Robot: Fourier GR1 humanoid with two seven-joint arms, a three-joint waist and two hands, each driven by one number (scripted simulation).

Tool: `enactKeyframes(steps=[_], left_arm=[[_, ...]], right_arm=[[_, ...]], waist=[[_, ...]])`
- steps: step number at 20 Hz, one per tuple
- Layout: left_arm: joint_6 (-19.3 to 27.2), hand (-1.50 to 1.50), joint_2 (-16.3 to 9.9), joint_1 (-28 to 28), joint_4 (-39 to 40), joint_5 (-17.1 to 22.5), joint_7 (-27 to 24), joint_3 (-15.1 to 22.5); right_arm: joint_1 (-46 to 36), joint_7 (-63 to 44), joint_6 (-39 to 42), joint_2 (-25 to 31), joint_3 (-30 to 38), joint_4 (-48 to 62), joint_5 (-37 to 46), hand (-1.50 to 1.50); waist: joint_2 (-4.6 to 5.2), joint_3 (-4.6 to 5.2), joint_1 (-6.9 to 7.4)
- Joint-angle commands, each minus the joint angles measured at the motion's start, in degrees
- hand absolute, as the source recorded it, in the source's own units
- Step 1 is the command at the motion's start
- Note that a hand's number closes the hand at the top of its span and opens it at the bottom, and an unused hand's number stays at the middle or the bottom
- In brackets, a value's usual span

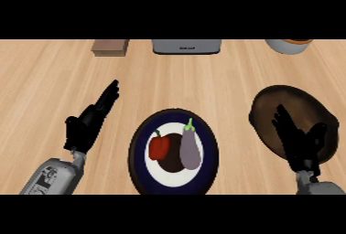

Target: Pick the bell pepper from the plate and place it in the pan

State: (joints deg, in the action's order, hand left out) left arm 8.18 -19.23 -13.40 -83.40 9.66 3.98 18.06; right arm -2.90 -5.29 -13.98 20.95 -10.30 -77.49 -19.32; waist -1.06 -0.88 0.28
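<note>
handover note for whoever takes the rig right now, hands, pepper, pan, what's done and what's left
Left hand: open, fingers straight, over the counter left of the plate, holding nothing.
Right hand: open, in front of the pan, holding nothing.
Bell pepper: red, on the plate's left side, beside the eggplant.
Pan: dark, right of the plate, nothing seen in it.
Done: nothing yet.
Left: grasp the pepper, carry it to the pan, release.

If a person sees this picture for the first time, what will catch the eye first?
Probably the dark-rimmed plate at bottom centre, holding a red bell pepper beside a purple eggplant. Two open black hands flank it: the left hand over bare counter, the right hand above the dark pan.
</note>
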Motion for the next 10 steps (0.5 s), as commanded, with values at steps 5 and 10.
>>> enactKeyframes(steps=[5, 10], left_arm=[[3.78, 0.0, 0.06, -1.48, -1.21, 3.03, 1.35, -7.25], [4.85, 0.0, 0.01, 1.53, -1.82, 7.11, 4.07, -11.5]], right_arm=[[-18.34, 7.7, 4.77, -8.95, -7.64, -10.8, 2.3, 1.5], [-17.69, 8.97, -6.19, -1.67, -16.18, -12.7, 25.65, 1.5]], waist=[[0.63, 0.87, 4.87], [0.23, 1.08, 0.82]])
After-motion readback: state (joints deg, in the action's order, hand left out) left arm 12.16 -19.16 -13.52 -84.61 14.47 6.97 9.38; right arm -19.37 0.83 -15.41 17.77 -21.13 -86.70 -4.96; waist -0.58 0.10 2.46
